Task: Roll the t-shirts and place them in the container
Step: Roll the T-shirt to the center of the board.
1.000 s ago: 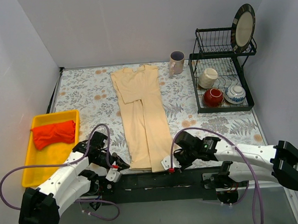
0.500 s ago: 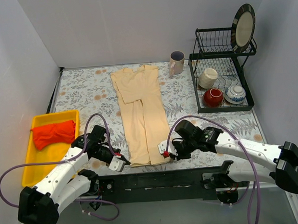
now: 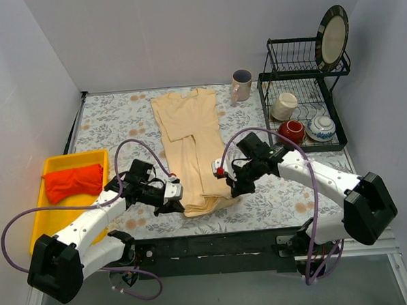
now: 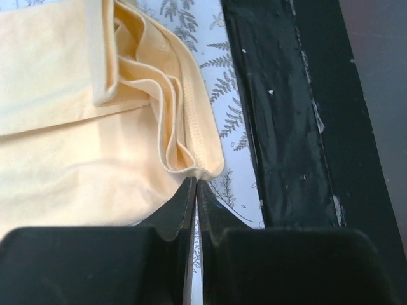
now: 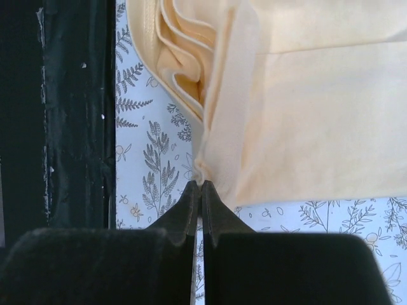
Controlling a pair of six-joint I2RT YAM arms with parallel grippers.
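Observation:
A pale cream t-shirt (image 3: 192, 136) lies folded lengthwise down the middle of the floral cloth, its near end doubled back in loose folds (image 3: 205, 203). My left gripper (image 3: 181, 200) is shut on the left corner of that near hem (image 4: 191, 170), the fabric bunched at the fingertips (image 4: 184, 190). At the right corner of the same hem (image 5: 205, 171), my right gripper (image 3: 231, 189) is also shut on the cloth. Both pinched corners sit lifted over the shirt's lower part. A red-orange garment (image 3: 72, 181) lies in the yellow tray (image 3: 54, 228) at the left.
A mug (image 3: 241, 84) stands to the right of the shirt's collar. At the back right, a black dish rack (image 3: 303, 106) holds cups, bowls and an upright plate (image 3: 333, 36). The black base rail (image 3: 222, 250) runs along the table's near edge.
Both grippers, shut on the hem corners, have moved away from the near edge toward the collar, folding the shirt's near end back over itself.

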